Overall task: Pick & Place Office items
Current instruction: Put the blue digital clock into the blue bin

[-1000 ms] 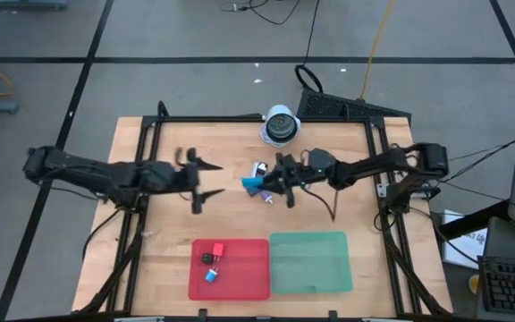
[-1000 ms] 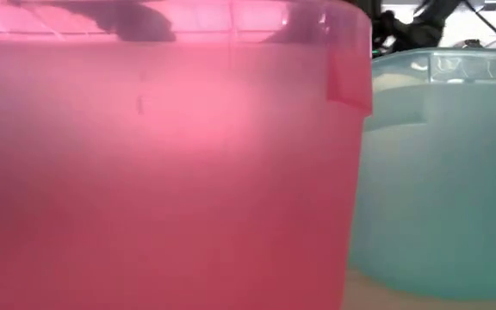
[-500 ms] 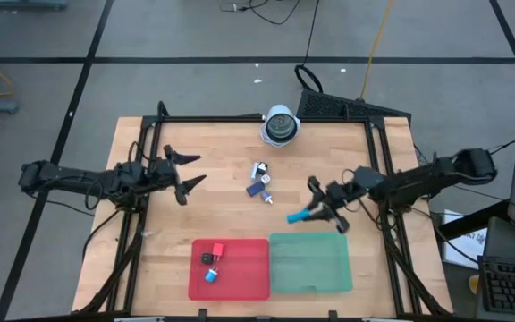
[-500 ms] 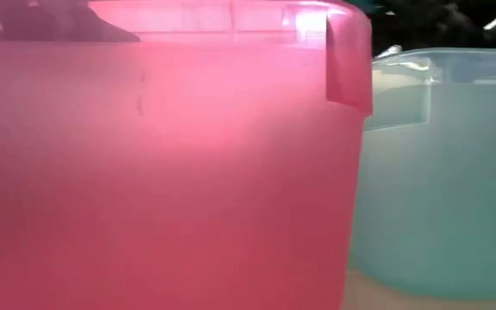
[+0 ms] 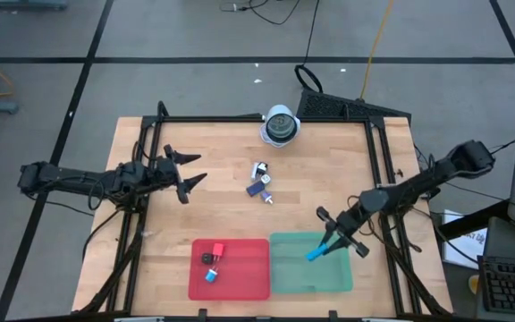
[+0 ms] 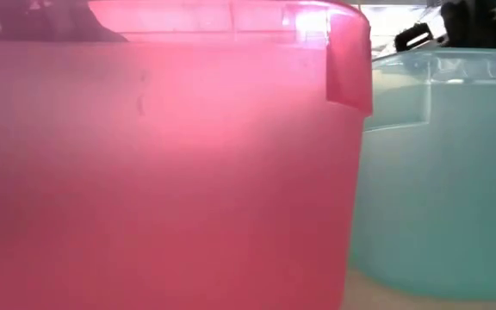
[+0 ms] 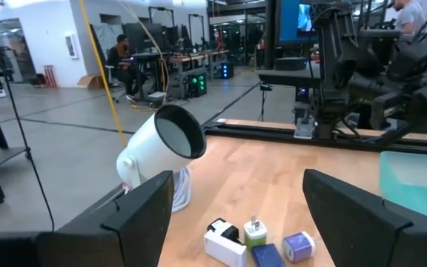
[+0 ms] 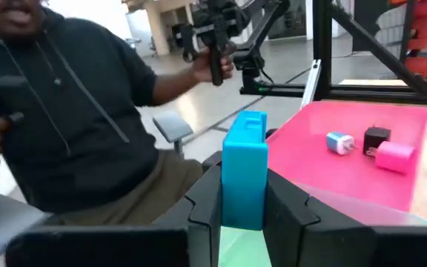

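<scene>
Two grippers: right gripper (image 5: pixel 333 243) clamping half-hidden blue block (image 8: pixel 244 169) over green tray (image 5: pixel 286 268); left gripper (image 5: pixel 186 172) spread, empty.

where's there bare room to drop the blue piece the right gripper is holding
The green tray looks bare; the right gripper, shut on the blue piece, hangs over its upper middle. The red tray is free on its right half, with three small pieces crowding its left. The cluster at table centre is crowded.
</scene>
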You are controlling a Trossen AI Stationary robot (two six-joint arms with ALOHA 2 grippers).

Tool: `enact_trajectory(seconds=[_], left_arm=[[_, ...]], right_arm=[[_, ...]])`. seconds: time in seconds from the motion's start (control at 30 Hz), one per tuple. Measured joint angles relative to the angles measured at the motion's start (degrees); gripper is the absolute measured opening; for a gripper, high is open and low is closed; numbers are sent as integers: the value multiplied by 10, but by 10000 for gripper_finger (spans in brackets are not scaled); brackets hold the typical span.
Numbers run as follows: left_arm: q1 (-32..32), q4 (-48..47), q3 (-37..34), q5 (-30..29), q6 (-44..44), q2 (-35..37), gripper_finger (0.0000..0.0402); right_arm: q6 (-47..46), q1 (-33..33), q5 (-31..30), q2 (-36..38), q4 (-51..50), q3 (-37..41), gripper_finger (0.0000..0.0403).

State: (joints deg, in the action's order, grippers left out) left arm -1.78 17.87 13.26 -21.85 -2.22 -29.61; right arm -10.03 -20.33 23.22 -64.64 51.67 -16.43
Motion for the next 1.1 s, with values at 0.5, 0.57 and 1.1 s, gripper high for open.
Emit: enact_trajectory(seconds=[0.5,0.57,1.1], left_arm=[[0,0,0,0,10,0,296],[0,0,0,0,10,0,296],[0,0,0,0,10,0,296]], right_arm=[[17,-86,-97,-28,-92,0,56],[17,-95,-97,-38,-102,0,56],[4,-115,-127,-94,-99,0,83]])
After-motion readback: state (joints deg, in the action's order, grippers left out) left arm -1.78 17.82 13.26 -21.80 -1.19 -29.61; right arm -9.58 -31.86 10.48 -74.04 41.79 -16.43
